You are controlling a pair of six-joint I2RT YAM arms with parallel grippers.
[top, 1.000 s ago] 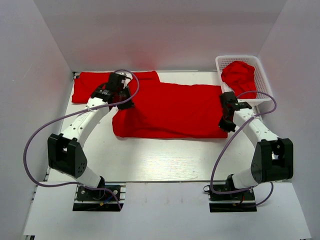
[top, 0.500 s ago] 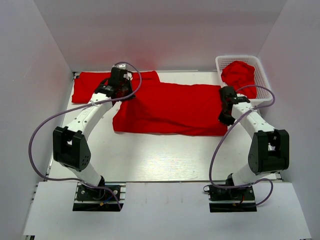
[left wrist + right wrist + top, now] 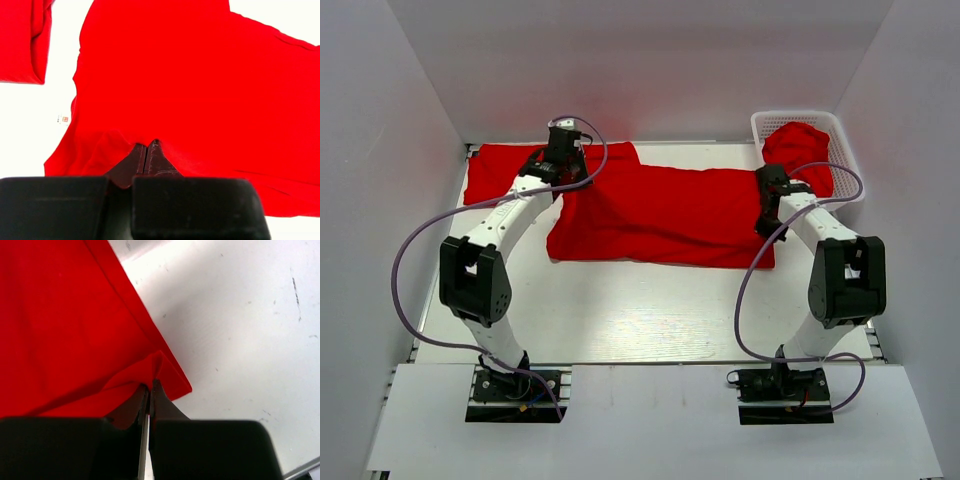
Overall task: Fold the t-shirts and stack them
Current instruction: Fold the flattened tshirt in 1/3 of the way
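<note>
A red t-shirt lies folded lengthwise across the middle of the table. My left gripper is shut on its left edge, pinching the fabric. My right gripper is shut on its right edge near the corner. Another red t-shirt lies flat at the back left, also in the left wrist view. A crumpled red t-shirt sits in the basket.
A white mesh basket stands at the back right corner. Grey walls close in the table on three sides. Purple cables loop out from both arms.
Both grippers have moved toward the back of the table with the shirt's edges, drawing the near fold farther back. The arms are stretched out more.
</note>
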